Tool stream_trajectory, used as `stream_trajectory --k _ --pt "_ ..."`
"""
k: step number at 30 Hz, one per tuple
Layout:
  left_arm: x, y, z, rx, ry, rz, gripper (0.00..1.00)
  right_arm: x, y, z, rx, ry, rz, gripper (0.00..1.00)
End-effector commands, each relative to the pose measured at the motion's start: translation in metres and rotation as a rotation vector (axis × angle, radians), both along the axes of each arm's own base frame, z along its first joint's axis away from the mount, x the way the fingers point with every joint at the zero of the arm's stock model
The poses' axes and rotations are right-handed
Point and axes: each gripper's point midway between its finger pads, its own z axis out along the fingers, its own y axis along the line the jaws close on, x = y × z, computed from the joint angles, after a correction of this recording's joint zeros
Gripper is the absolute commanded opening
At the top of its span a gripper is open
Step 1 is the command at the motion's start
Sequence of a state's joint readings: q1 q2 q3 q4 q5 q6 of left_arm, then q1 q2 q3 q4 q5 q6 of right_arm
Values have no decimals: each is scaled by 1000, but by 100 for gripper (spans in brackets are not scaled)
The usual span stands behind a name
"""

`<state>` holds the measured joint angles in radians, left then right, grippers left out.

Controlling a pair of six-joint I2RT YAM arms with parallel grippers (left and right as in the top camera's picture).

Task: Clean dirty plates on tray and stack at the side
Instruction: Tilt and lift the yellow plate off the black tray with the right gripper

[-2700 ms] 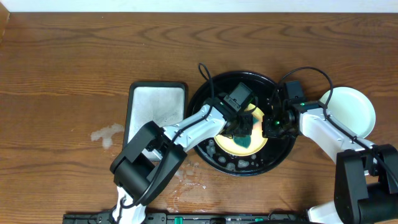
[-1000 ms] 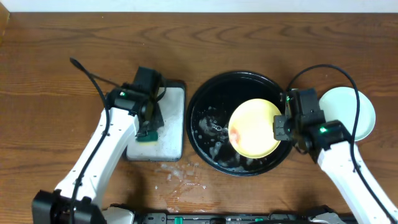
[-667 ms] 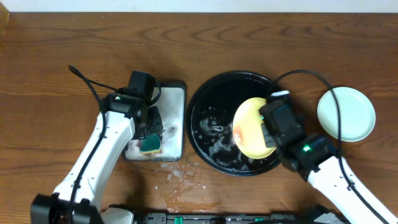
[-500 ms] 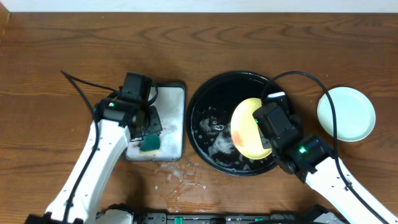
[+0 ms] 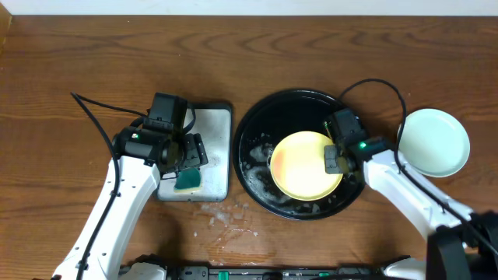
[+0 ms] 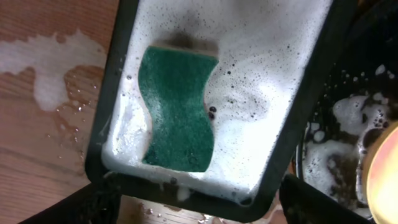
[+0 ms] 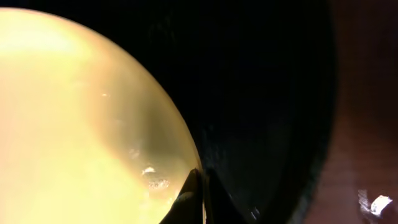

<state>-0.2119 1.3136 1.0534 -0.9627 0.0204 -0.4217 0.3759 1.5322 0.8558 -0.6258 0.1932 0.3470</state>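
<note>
Gripping the yellow plate (image 5: 299,167), seemingly, is the right gripper (image 5: 333,161).

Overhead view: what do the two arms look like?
The left arm and right arm match: white rounded links, black joint and wrist housings, a small green light near each wrist, and a loose black cable looping off each.

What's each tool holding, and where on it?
Right tool pinches the yellow plate at its right rim. Left tool is empty, near the sponge.
</note>
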Motion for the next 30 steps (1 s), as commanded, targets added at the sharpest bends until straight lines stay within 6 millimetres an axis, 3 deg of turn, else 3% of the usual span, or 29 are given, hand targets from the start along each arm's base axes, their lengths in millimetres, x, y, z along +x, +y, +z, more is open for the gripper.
stream_trajectory --k 1,4,8,10,12,14,15,18,22,27,30 --pt "1 2 2 5 -3 3 83 1 11 -13 109 53 53 1" --pt "1 2 2 5 -3 3 84 2 5 -23 118 85 49 2" --pt "1 2 2 5 -3 3 84 0 -8 -36 108 127 14 21" --pt "1 2 2 5 -3 3 84 -1 -11 -42 115 147 1 26" --pt "1 2 2 5 -3 3 84 -2 -10 -48 144 169 -5 23" --pt "1 2 2 5 -3 3 84 -3 -3 -51 182 186 30 5" --pt "1 2 2 5 -3 3 84 -4 -1 -52 190 188 36 1" --pt "1 2 2 5 -3 3 84 -1 -1 -48 189 173 37 1" --pt "1 2 2 5 -3 3 84 7 -3 -23 174 118 39 1" --pt "1 2 2 5 -3 3 84 14 -20 41 -22 -71 49 1" --pt "1 2 2 5 -3 3 84 11 -20 78 -125 -199 69 1"
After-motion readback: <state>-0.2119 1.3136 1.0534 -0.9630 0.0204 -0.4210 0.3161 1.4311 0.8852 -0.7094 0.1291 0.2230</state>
